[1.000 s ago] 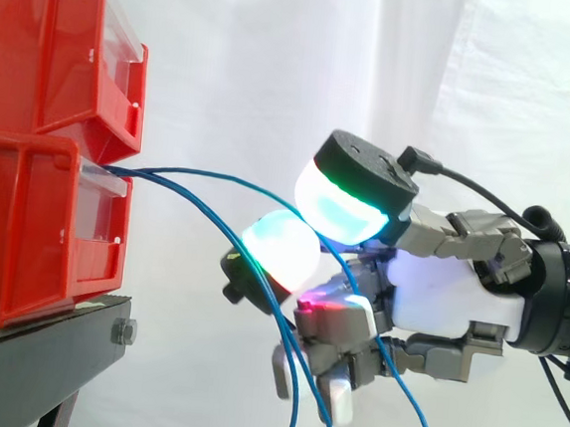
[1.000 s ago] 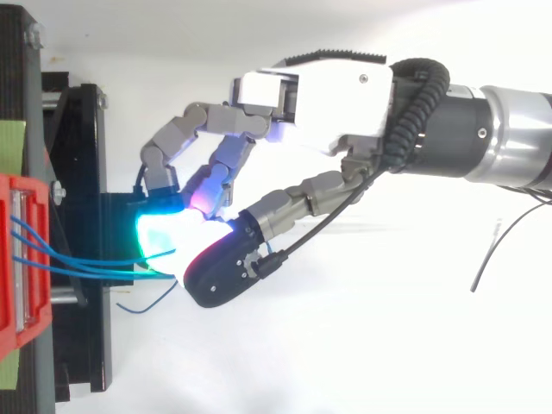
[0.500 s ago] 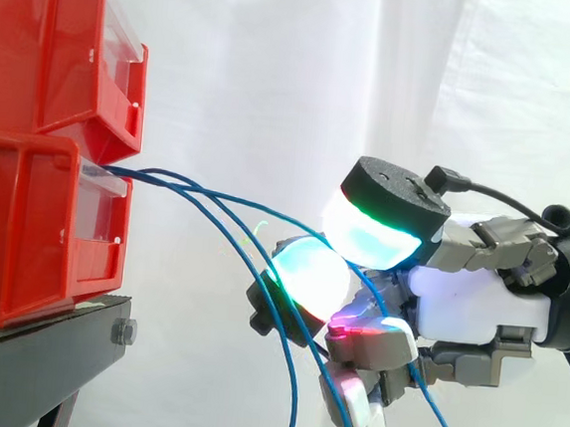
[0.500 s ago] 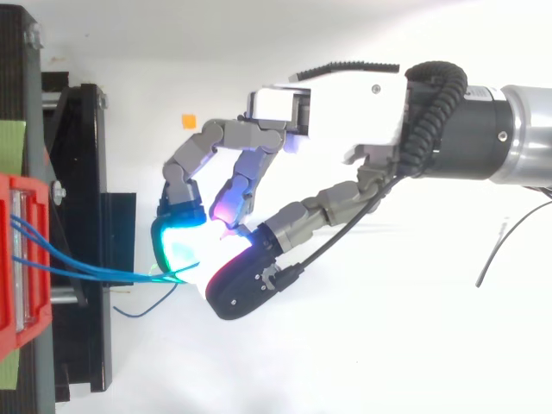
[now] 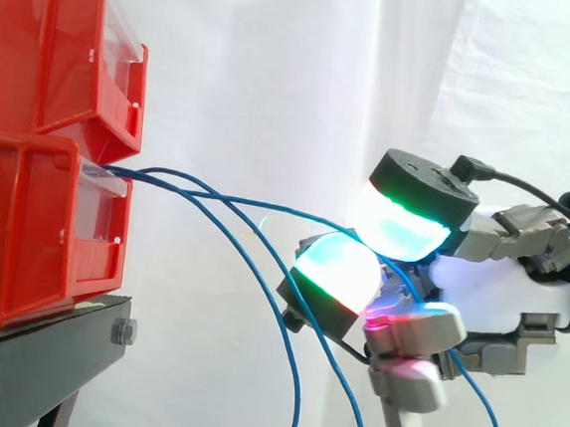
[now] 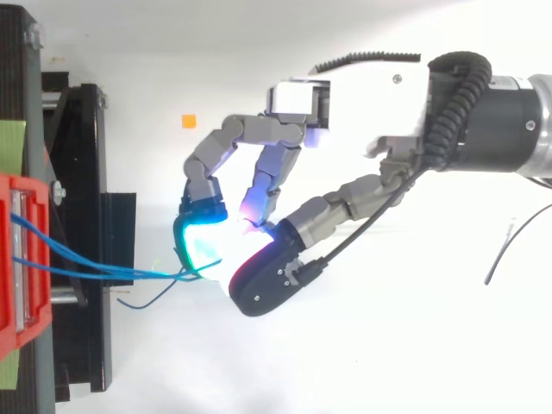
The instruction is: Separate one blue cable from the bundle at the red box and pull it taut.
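Observation:
Two red bins (image 5: 41,152) are stacked at the left, and several blue cables leave the front of the lower one. One blue cable (image 5: 275,209) runs almost straight from the bin to my hand (image 5: 493,292), which is shut on it between two glowing green-cyan fingertip pads (image 5: 404,219). The other blue cables (image 5: 296,374) sag and hang down below the hand. From above, the hand (image 6: 362,103) reaches in from the right, and the cables (image 6: 103,269) stretch from the red bin (image 6: 17,285) to the glowing pad (image 6: 200,250).
The bins rest on a black stand (image 5: 43,352), seen from above as a black frame (image 6: 86,172) at the left. A small orange marker (image 6: 188,120) lies on the white floor, and a thin dark wire (image 6: 509,250) lies at the right.
The hand has moved to the right, away from the bins, keeping its pinch on the blue cable. That cable now runs straighter from the bin.

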You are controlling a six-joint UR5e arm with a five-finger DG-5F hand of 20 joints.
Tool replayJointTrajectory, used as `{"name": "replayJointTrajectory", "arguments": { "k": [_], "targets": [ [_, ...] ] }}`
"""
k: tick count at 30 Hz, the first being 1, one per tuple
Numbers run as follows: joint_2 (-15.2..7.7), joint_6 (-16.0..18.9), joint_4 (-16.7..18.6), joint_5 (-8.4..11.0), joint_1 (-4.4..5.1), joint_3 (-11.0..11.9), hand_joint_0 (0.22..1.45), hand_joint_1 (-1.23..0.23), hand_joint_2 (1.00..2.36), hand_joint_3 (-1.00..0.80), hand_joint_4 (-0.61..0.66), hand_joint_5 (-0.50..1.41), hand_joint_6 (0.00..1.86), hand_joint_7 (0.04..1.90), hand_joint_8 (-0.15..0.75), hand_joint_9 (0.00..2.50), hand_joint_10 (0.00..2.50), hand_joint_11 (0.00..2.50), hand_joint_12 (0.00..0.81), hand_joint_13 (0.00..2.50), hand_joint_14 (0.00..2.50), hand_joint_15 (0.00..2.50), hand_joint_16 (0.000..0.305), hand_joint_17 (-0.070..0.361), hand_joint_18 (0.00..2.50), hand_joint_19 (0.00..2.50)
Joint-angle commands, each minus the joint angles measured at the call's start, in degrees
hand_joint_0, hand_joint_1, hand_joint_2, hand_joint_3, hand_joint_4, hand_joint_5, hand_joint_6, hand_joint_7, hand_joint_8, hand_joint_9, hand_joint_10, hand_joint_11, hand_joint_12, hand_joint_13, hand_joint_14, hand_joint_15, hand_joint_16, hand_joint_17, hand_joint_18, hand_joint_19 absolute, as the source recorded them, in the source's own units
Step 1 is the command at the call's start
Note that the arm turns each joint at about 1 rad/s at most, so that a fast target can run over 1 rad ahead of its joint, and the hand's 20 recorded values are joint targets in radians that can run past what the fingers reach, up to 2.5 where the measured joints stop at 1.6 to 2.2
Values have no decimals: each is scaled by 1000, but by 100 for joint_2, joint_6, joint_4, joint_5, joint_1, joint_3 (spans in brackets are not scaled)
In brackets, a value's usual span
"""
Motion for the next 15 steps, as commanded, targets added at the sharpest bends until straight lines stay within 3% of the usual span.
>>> {"name": "replayJointTrajectory", "arguments": {
  "k": [1,6,12,14,15],
  "targets": [
    [121,75,-28,39,8,-198,721,-782,1004,-441,-114,-180,917,979,260,1217,166,1456,260,1256,24,1102,23,52,906,569],
    [227,391,148,268,43,-514,724,-782,1004,-440,-120,-180,917,978,251,1215,337,1461,245,1316,20,1386,24,54,914,582],
    [227,831,209,311,43,-593,722,-790,1005,-431,-115,-177,917,970,250,1179,549,1432,244,1377,3,1661,26,60,920,639],
    [227,857,209,311,52,-602,722,-790,1004,-432,-115,-177,917,970,241,1156,718,1409,245,1367,79,1722,28,64,936,670],
    [227,857,209,311,52,-602,722,-791,1005,-432,-110,-177,917,967,241,1145,815,1391,252,1331,246,1684,30,67,947,697]
  ]
}}
